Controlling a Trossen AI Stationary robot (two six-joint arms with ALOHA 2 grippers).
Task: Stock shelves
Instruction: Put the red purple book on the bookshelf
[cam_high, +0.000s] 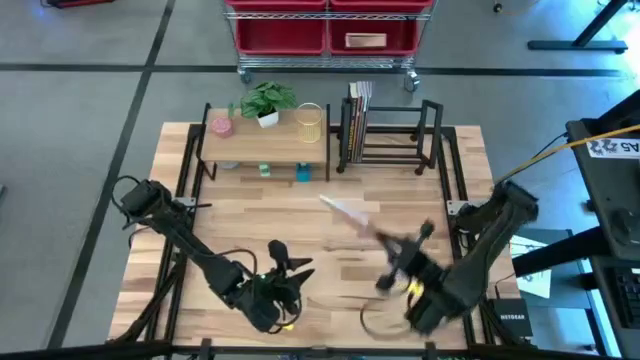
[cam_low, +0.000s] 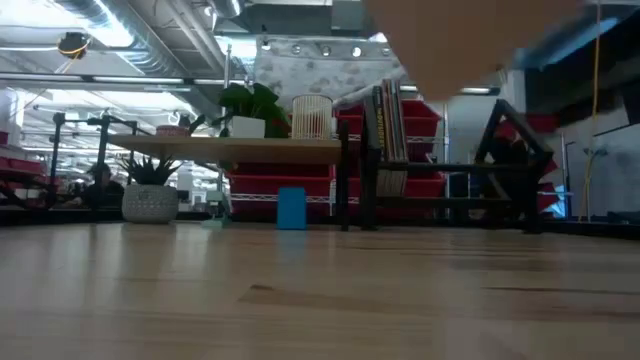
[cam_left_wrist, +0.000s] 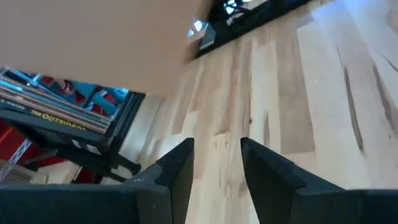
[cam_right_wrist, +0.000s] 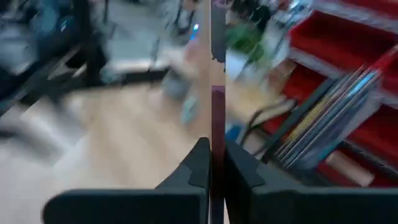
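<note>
- My right gripper (cam_right_wrist: 211, 163) has its two dark fingers (cam_right_wrist: 194, 167) pinched onto a thin book (cam_right_wrist: 217, 99), seen edge-on and running straight away from me.
- Past it stands the black book rack (cam_right_wrist: 273, 127) with books (cam_right_wrist: 326, 118) leaning in it.
- Red bins (cam_right_wrist: 348, 43) sit behind.
- A blurred green plant (cam_right_wrist: 245, 37) shows farther off, over the light wooden table (cam_right_wrist: 106, 143).

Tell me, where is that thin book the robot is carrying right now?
In the high view the thin book is gripped by the right gripper above the middle of the table, in front of the black book rack and right of the wood-topped shelf.
</note>
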